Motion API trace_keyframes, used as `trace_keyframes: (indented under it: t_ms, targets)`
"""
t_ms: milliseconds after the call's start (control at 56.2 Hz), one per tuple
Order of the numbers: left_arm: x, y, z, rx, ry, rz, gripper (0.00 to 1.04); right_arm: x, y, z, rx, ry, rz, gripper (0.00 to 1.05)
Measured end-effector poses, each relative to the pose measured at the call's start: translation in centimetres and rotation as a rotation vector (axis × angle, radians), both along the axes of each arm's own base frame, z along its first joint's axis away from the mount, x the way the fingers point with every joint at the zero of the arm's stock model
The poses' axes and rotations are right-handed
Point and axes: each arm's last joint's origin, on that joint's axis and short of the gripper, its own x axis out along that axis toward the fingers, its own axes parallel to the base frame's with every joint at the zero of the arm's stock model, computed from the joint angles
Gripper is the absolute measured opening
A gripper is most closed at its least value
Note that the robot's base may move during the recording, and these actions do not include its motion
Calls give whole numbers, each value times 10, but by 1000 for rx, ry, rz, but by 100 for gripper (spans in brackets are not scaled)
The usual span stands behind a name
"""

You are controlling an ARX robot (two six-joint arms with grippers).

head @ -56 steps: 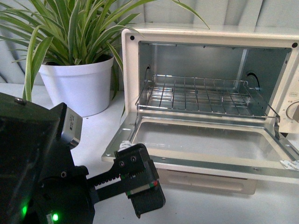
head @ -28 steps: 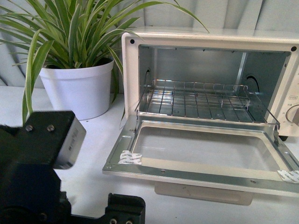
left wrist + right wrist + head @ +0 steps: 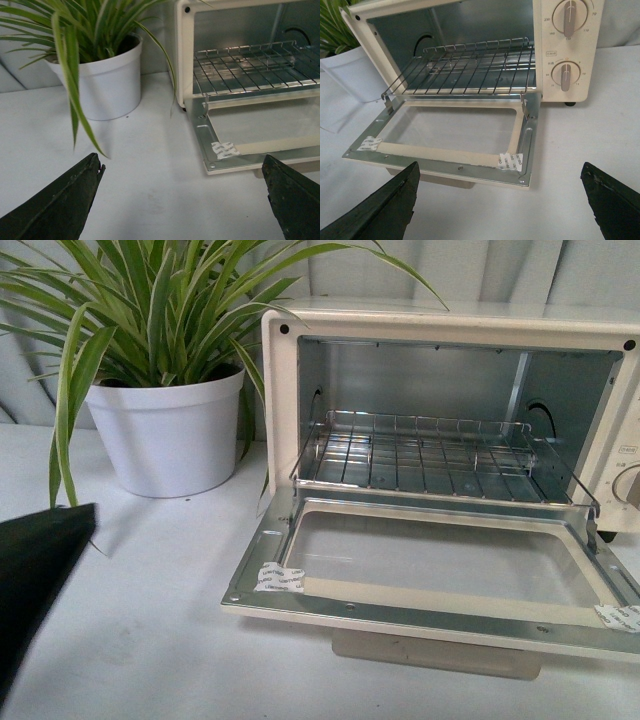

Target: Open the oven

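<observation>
The cream-white oven (image 3: 280, 380) stands on the white table with its glass door (image 3: 440, 565) folded down flat. The shiny interior and wire rack (image 3: 430, 450) are exposed. The pale bar handle (image 3: 435, 652) hangs under the door's front edge. It also shows in the left wrist view (image 3: 182, 50) and the right wrist view (image 3: 565, 30). My left gripper (image 3: 182, 195) is open and empty, hovering over bare table short of the door's corner. My right gripper (image 3: 500, 200) is open and empty, just in front of the door's front edge. In the front view only a dark piece of the left arm (image 3: 35, 560) shows.
A spider plant in a white pot (image 3: 165, 430) stands left of the oven, its leaves hanging near the left arm. Two knobs (image 3: 565, 77) sit on the oven's right panel. White tape patches (image 3: 278, 578) stick to the door's corners. A grey corrugated wall is behind.
The left arm has pulled back and down out of the front view; its gripper, near the door's left corner a second ago, is gone from that view. The door stays down.
</observation>
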Motion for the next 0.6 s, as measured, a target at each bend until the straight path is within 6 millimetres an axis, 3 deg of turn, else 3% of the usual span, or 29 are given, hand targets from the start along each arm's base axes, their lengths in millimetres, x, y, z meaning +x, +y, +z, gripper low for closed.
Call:
trace_keyframes:
  t_ms: [231, 391, 552, 605]
  targets:
    - [-28, 29, -5, -29, -50, 91, 98, -27, -3, -18, 5, -61, -30, 95]
    - [-34, 46, -12, -97, -56, 154, 98, -28, -7, -25, 44, -103, -49, 95]
    - [-34, 47, -12, -115, -57, 154, 98, -29, -7, -24, 52, -104, -50, 95]
    - [-34, 49, -13, -116, -56, 169, 89, -28, -9, -24, -5, -163, -126, 88]
